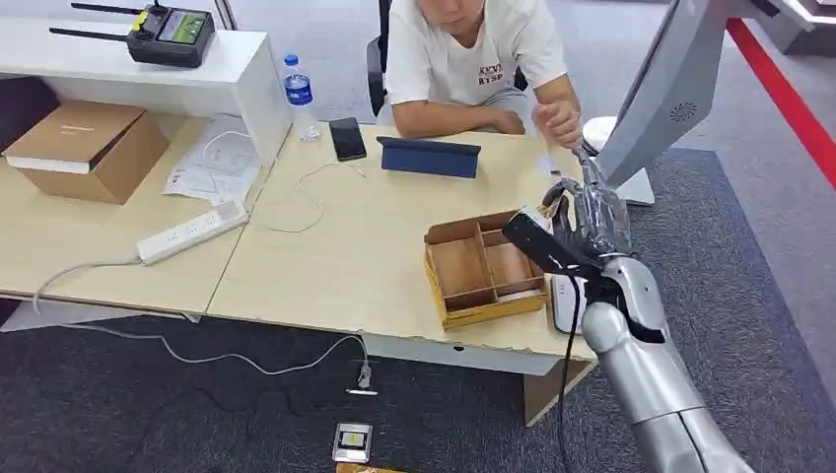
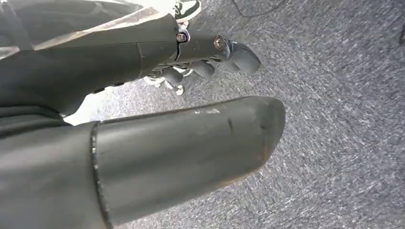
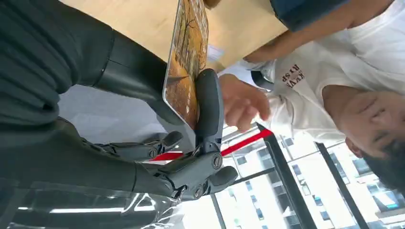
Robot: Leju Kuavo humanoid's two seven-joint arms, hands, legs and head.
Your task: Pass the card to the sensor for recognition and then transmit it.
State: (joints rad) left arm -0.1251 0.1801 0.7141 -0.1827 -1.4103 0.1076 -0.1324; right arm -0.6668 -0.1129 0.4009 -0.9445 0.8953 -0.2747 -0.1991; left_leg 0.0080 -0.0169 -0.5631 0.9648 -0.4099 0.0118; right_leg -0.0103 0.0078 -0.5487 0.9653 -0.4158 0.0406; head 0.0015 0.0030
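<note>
The robot's right hand (image 1: pixel 582 222) is raised beside the right end of the open, partitioned cardboard box (image 1: pixel 483 268) that sits on the pale wooden table (image 1: pixel 345 256); in the right wrist view this hand (image 3: pixel 191 143) pinches a thin rectangular card printed in orange and brown (image 3: pixel 186 62), a dark finger (image 3: pixel 208 102) pressed flat on its printed face and the thick thumb behind it, the card standing at an angle to the camera; in the head view the card itself is too small and blurred to make out, probably hidden among the fingers. A person in a white T-shirt (image 1: pixel 463 49) sits at the far side of the table beyond the box, one hand (image 1: pixel 560 123) lifted just beyond the robot's right hand; in the wrist view the person's hand (image 3: pixel 243 102) is near the card but apart from it. A dark blue folded tablet case (image 1: pixel 430 156) lies beyond the box, a black phone (image 1: pixel 347 138) further left of it. The left hand (image 2: pixel 210 57) hangs over grey carpet (image 2: pixel 344 119), fingers open with nothing in them.
</note>
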